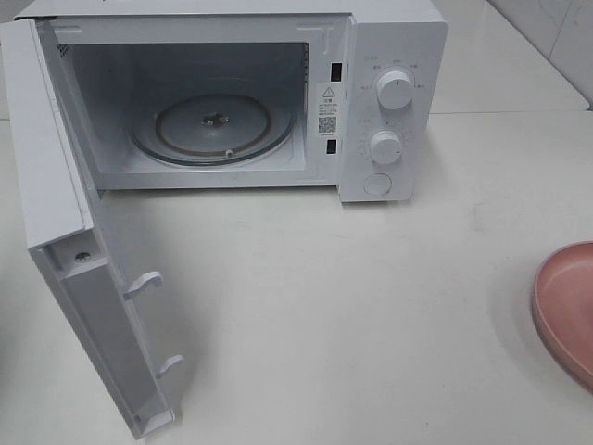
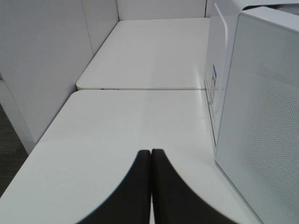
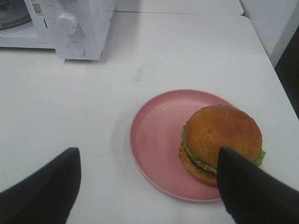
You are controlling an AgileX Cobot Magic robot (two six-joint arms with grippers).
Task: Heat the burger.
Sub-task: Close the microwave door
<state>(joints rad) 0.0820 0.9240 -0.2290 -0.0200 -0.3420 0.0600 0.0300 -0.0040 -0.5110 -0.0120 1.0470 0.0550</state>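
Observation:
The burger (image 3: 219, 140), with a golden-brown bun and green lettuce, sits on a round pink plate (image 3: 154, 140) in the right wrist view. My right gripper (image 3: 149, 186) hovers over the table beside the plate, open wide, one fingertip (image 3: 243, 182) overlapping the burger's near side in the picture. In the high view only the plate's edge (image 1: 565, 306) shows at the right; the burger is out of that view. The white microwave (image 1: 389, 102) stands at the back with its door (image 1: 65, 232) swung open and the glass turntable (image 1: 213, 130) bare. My left gripper (image 2: 151, 161) is shut, empty, beside the microwave.
The microwave's open door stands close by the left gripper. The open door juts toward the table's front left. White partition walls (image 2: 46, 56) border the table's far side. Two knobs (image 1: 394, 90) and a button sit on the microwave's panel.

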